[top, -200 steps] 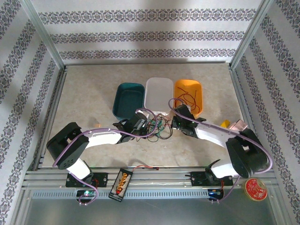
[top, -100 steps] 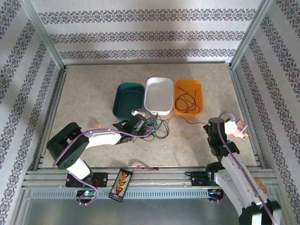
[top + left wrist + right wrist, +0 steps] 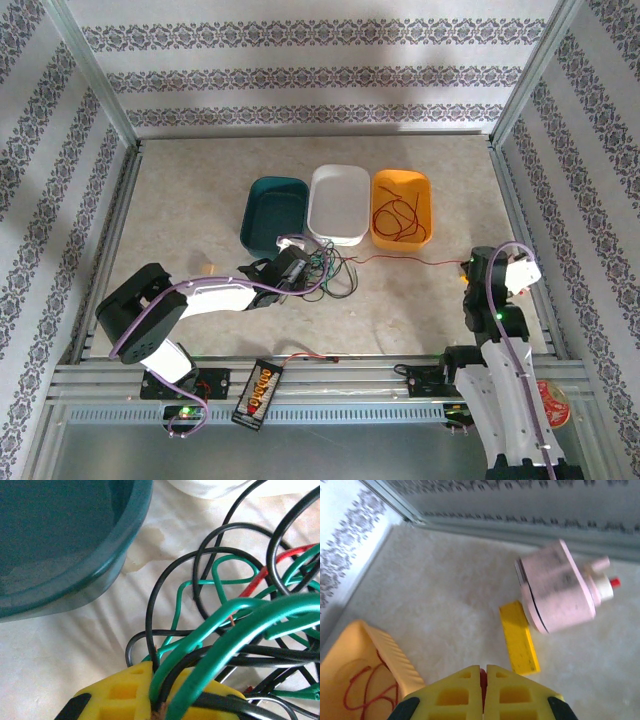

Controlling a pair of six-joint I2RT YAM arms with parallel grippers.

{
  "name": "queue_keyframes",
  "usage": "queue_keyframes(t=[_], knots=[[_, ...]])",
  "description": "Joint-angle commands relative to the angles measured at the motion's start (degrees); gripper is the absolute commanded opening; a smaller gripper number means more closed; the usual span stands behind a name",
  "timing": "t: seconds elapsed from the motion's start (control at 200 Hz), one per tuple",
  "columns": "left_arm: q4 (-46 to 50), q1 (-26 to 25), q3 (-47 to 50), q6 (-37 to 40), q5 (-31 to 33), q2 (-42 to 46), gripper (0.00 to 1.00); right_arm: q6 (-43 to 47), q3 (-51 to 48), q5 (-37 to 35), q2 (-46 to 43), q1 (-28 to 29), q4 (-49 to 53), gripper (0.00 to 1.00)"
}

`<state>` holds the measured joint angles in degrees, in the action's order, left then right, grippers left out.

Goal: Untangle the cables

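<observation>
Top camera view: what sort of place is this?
Likely a robot test booth in a lab: a metal frame boxes in the table, wallpaper-like panels serve as walls, and a pile of wires lies by sorting tubs.

On the table (image 3: pixel 190 210), the left tray (image 3: pixel 270 215) and right tray (image 3: pixel 424 190) flank the middle tray (image 3: pixel 338 195). The cables (image 3: pixel 326 268) lie tangled just before the middle tray, with one strand stretching away to its right.
</observation>
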<state>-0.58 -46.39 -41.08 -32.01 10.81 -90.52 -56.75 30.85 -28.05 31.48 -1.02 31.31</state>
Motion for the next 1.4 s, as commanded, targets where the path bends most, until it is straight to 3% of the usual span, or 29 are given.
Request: queue_keyframes(t=[0.0,0.15,0.285,0.855,1.045,1.184,1.394], knots=[[3.37,0.42,0.79,-0.04,1.19,0.35,0.00,11.04,4.67,-6.44,-0.97,-0.48,-1.60,0.00],[3.30,0.42,0.23,0.72,-0.17,-0.60,0.12,26.03,9.81,2.13,0.06,-0.45,-9.78,0.00],[3.17,0.42,-0.63,1.24,-0.65,-1.99,0.19,32.06,15.89,13.94,2.70,-0.44,-13.38,0.00],[1.23,0.42,-0.75,3.36,-3.06,-4.06,0.26,33.16,41.19,25.23,18.06,-0.48,-25.98,0.00],[1.88,0.41,-1.26,3.93,-3.95,-4.73,0.40,31.82,53.65,32.38,27.17,-0.57,-25.13,0.00],[1.91,0.41,-1.28,3.64,-3.60,-4.76,0.42,31.10,62.07,37.63,33.01,-0.58,-22.58,0.00],[1.04,0.43,-0.83,3.25,-3.68,-4.84,0.42,30.38,66.46,38.38,37.77,-0.57,-23.24,0.00]])
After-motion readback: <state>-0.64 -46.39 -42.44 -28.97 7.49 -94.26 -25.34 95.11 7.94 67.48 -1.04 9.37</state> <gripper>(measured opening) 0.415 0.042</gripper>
